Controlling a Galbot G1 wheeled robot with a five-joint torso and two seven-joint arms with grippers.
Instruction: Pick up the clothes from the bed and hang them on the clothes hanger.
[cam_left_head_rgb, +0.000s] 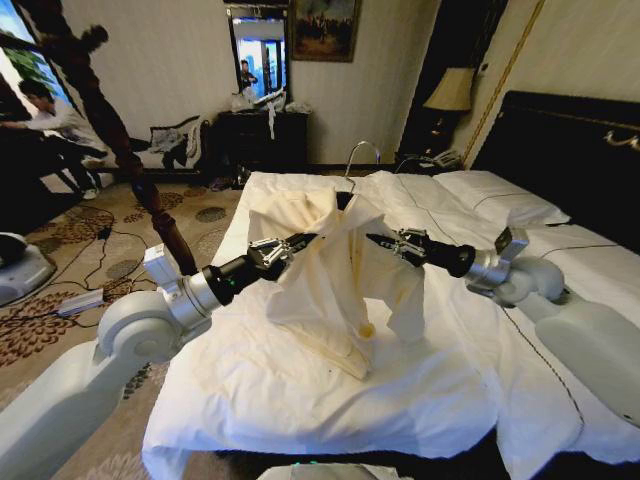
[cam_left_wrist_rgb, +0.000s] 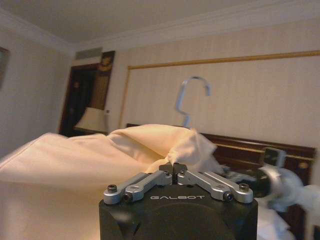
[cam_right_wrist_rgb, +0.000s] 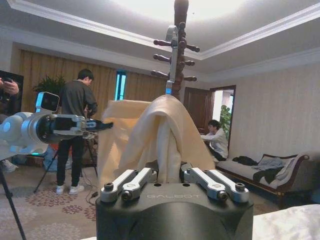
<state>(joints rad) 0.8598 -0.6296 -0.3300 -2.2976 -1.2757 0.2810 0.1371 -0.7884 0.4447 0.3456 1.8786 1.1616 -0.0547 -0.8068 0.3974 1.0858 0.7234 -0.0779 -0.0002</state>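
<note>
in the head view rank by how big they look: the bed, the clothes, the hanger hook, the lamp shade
1. bed
2. clothes
3. lamp shade
4. hanger hook
The last two look close in size; the lamp stands farther back.

One garment (cam_left_head_rgb: 325, 275), one hanger (cam_left_head_rgb: 352, 170) — perhaps two pillows (cam_left_head_rgb: 495, 195)

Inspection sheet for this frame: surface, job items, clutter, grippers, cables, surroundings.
Surface: bed, white duvet, rumpled.
Job's things: clothes held up above the duvet, draped over the clothes hanger; silver hook above the collar.
Clutter: nothing seen on the bed.
Grippers: left gripper shut on the garment's one side; right gripper pinching the other.
Cables: cable across the carpet.
Surroundings: coat stand, dresser, lamp.
</note>
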